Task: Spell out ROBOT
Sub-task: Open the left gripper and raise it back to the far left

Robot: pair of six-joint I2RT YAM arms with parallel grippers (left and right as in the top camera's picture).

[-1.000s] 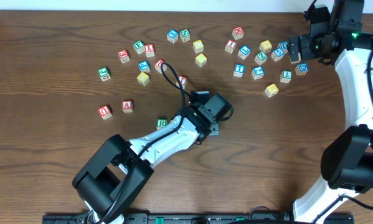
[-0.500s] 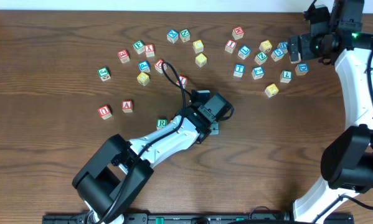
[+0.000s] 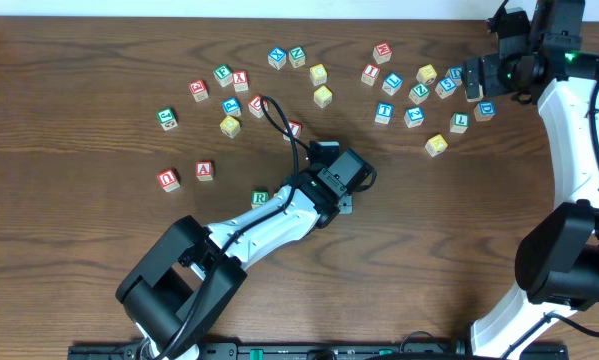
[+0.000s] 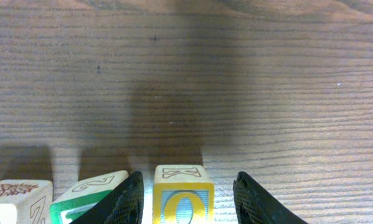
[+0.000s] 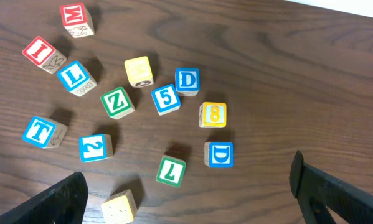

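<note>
A yellow-framed O cube (image 4: 183, 199) stands on the table between the fingers of my left gripper (image 4: 187, 200). The jaws are open, with a gap on each side of the cube. A green-edged cube (image 4: 86, 198) sits just outside the left finger (image 4: 121, 202). In the overhead view the left gripper (image 3: 343, 205) covers the O cube. The green R cube (image 3: 260, 198) lies to its left beside the arm. A blue T cube (image 3: 384, 111) (image 5: 38, 132) lies in the right cluster. My right gripper (image 5: 186, 190) (image 3: 471, 76) hovers wide open above that cluster, holding nothing.
Loose cubes are scattered across the far half of the table. Red U (image 3: 168, 179) and A (image 3: 205, 170) lie at the left. Under the right gripper are a green 7 (image 5: 171, 170), a blue D (image 5: 219, 154) and a plain yellow cube (image 5: 119, 207).
The left wrist has shifted very slightly up. The right arm and the loose cubes have not moved.
</note>
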